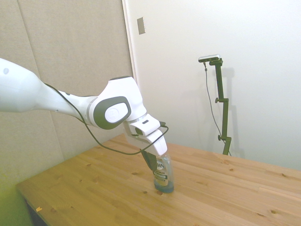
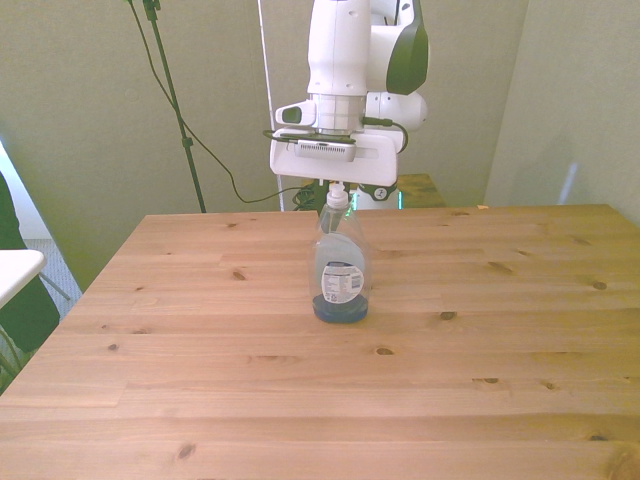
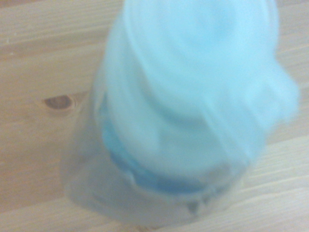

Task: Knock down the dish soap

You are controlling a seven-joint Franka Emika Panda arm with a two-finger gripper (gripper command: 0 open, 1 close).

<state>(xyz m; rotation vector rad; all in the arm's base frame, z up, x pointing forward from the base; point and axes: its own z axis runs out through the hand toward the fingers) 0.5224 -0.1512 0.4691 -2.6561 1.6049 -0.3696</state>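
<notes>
My gripper (image 1: 154, 162) sits low over the table (image 1: 225, 188), right against the dish soap (image 1: 164, 178). In the side view my arm comes down at a slant and the dark fingers lie along the upper part of the bottle on its 9 o'clock side, touching or very nearly touching it. I cannot tell whether the gripper is released or clenched: the fingers merge into one dark shape there, and in the front view the gripper (image 2: 336, 190) is hidden behind the white bar of my hand and the bottle's cap.

The dish soap (image 2: 340, 270) stands on its base near the middle of the table (image 2: 500, 380), roughly upright, its white cap just under my hand at 12 o'clock. Blue liquid pools at the bottom, and the blue-and-white label faces the front camera. In the side view the bottle seems to lean slightly away from my fingers, though the tilt is too small to be sure.

From the wrist the dish soap (image 3: 188, 111) fills nearly the whole picture, blurred, a pale blue mass with a darker blue ring lower down, and wood planks with a knot showing around it.
</notes>
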